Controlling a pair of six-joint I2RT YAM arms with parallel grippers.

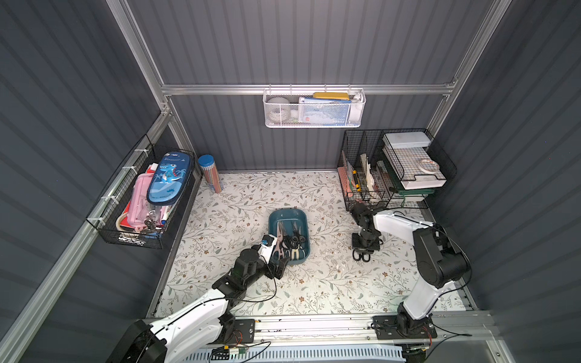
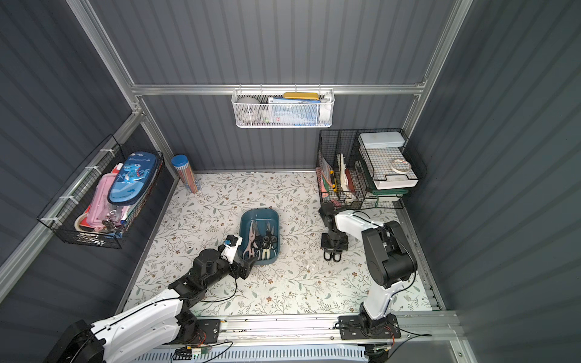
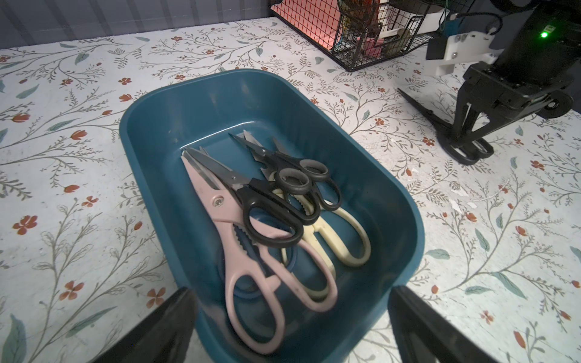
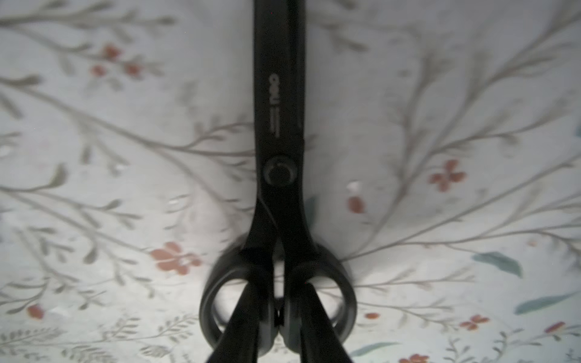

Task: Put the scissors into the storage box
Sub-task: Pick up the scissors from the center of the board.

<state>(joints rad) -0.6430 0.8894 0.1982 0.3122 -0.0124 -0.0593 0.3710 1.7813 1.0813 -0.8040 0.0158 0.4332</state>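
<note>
one black scissors (image 4: 278, 141) flat, blades toward back wall (image 1: 283, 47), right hand (image 4: 278, 289) pinching handles, left hand (image 3: 292, 314) wide open, empty

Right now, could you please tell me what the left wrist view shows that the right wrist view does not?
Left wrist only: the box holding a pink pair, a cream pair and black pairs, plus a wire basket. Right wrist only: the blade's logo and pivot. Both: the black scissors on the floral mat, with the right hand gripping them.
</note>
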